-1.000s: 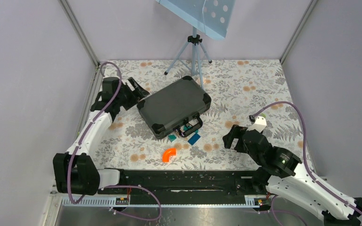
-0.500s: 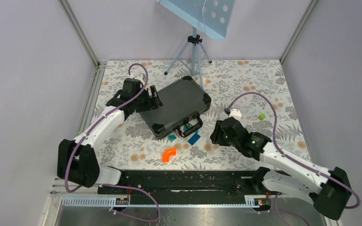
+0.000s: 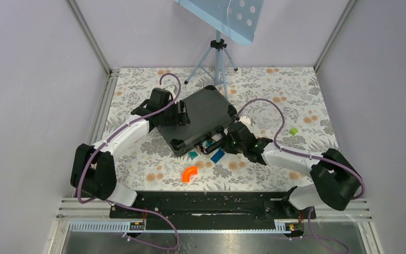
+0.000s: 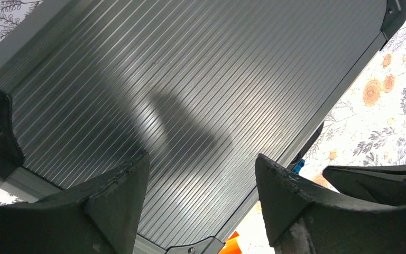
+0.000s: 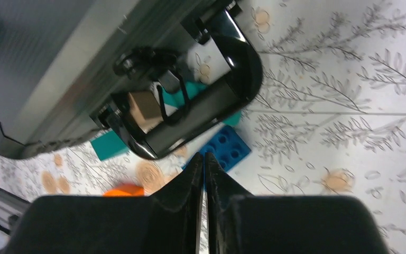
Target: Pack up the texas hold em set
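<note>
We see plain lilac walls (image 3: 31, 79) on three sides, metal corner posts (image 3: 89, 37). Table (image 3: 285, 84) has floral cloth, white with orange blooms. At back, grey tripod (image 3: 219, 58) under pale blue perforated panel (image 3: 227, 16).

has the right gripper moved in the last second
Yes. The right gripper has swung left, from well right of the briefcase to just beside its handle; the briefcase itself has stayed put.

Closed black ribbed briefcase (image 3: 196, 117), flat and askew, handle (image 3: 218, 142) on its near-right edge.
</note>
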You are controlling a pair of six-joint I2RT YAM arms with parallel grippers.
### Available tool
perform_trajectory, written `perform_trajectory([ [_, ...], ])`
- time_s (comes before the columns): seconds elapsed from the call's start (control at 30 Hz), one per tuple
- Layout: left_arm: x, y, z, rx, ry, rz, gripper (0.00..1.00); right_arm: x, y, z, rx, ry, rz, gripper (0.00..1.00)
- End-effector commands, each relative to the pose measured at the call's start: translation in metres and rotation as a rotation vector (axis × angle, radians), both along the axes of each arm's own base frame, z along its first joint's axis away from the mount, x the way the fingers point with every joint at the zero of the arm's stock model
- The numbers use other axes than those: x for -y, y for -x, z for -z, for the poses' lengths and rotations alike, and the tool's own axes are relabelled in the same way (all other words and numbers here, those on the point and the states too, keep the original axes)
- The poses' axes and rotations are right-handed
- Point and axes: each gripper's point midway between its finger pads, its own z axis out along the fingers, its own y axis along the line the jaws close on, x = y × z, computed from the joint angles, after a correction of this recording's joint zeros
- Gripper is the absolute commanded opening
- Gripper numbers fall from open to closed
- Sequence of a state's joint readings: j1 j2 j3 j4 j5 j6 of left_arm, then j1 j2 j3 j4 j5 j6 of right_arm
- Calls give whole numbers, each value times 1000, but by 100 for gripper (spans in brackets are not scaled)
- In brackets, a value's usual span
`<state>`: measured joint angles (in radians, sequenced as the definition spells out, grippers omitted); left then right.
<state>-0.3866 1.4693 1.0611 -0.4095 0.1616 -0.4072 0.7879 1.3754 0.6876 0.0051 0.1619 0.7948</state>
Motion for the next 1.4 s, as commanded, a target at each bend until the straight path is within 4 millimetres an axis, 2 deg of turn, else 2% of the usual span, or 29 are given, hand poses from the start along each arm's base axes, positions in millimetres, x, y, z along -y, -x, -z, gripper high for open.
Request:
perform_trajectory([
  [0.0, 13, -4, -5, 4, 28, 34, 72, -33, -33, -33, 75, -149, 49, 8],
  [0.1, 15, -2, -1, -15, 28, 33, 72, -41, -36, -26, 54, -152, 41, 6],
  [0.23, 15, 1, 3, -35, 12, 40, 72, -41, -38, -20, 43, -144, 57, 4],
  [0.63, 31, 17, 23, -93, -47, 95, 70, -13, -24, -6, -9, -88, 144, 0],
  [0.9, 33, 21, 34, -127, -77, 103, 70, 6, -13, -4, -16, -72, 191, 0],
  [1.0, 34, 23, 37, -136, -91, 106, 70, 4, -10, 1, -37, -75, 179, 0],
  [1.2, 36, 24, 37, -137, -100, 113, 69, -20, -10, 4, -65, -127, 113, 0],
  [1.37, 36, 25, 37, -136, -104, 116, 69, -31, -15, 3, -75, -149, 98, 0],
])
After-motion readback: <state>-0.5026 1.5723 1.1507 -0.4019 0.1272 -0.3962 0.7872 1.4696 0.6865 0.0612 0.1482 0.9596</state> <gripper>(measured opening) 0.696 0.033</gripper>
